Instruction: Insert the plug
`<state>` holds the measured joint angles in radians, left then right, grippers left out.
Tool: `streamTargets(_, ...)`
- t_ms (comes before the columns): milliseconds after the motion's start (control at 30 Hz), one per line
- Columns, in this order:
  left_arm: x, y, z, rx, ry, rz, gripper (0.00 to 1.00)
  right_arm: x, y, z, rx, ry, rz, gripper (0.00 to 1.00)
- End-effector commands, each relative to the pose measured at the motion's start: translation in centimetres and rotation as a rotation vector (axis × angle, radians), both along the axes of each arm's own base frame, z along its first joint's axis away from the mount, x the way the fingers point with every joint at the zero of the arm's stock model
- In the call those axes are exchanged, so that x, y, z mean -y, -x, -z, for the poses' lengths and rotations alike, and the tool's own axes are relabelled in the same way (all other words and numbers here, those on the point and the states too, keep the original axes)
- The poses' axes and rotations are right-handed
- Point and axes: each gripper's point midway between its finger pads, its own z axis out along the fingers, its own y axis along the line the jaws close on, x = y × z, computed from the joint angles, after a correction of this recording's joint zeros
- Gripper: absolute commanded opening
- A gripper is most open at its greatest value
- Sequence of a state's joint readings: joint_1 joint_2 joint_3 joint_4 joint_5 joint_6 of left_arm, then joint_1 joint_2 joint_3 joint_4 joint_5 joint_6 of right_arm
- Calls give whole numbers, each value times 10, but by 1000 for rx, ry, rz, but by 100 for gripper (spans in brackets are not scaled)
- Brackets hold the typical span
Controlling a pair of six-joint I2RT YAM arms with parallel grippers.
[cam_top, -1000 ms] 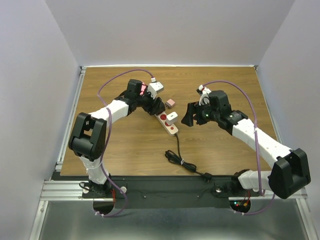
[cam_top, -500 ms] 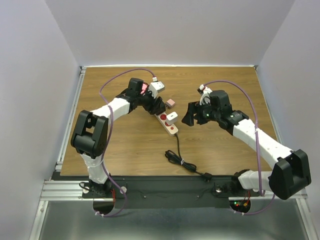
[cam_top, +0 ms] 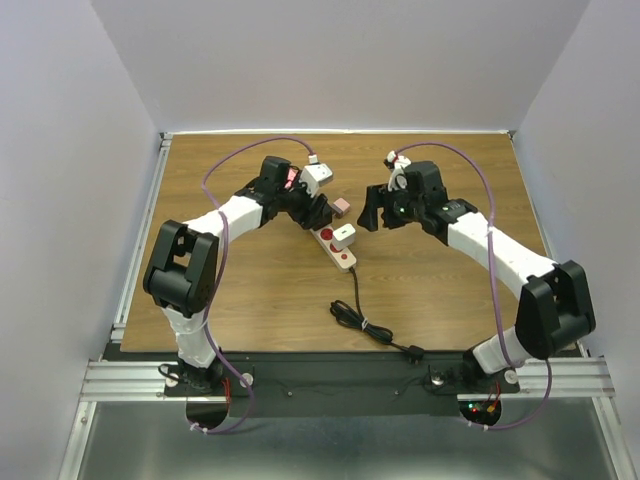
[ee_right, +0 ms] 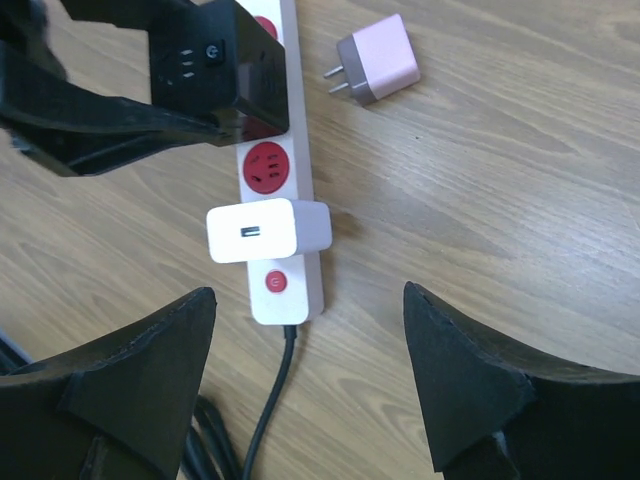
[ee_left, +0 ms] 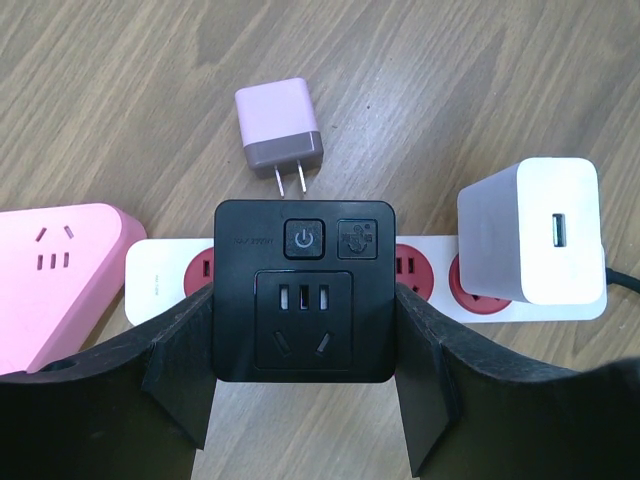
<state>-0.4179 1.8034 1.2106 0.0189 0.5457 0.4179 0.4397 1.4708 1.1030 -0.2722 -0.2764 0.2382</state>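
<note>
Left gripper (ee_left: 305,375) is clamped on the black plug (ee_left: 304,295), fingers (ee_left: 180,370) on both sides, holding it over the red sockets of the white power strip (ee_left: 158,285) (seating cannot be confirmed). A pink adapter (ee_left: 279,125) lies loose just beyond. A white charger (ee_left: 535,240) occupies the strip's cord end. Right gripper (ee_right: 305,390) hangs above that end, jaws wide apart, holding nothing.

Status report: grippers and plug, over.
Left gripper shut on black plug, above power strip. Right gripper open, empty. White charger occupies one socket; pink charger loose beside strip.
</note>
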Motion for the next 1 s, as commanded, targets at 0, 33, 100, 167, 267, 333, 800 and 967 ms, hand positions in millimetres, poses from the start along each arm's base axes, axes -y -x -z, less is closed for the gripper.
streamTargets(0,9,6,19,-40,-28,17,0,-9,-15,-14,84,-16,-43,80)
streamTargets(33,8,6,20,-46,-28,13,0,-12,-14,-13,87,-17,-53,80)
streamTargets(100,7,7,24,-55,-35,6,0,-18,-11,-8,98,-8,-73,80)
streamTargets(167,6,8,27,-63,-37,-1,0,-26,-10,-4,125,17,-93,80)
streamTargets(267,6,8,32,-75,-43,-9,0,-37,-10,-1,151,41,-129,80)
streamTargets(333,5,9,33,-83,-45,-11,0,-43,-9,3,154,54,-151,80)
streamTargets(800,5,14,35,-105,-34,-16,0,-64,-10,36,156,169,-207,80)
streamTargets(967,5,15,35,-108,-33,-16,0,-69,-13,43,159,190,-227,80)
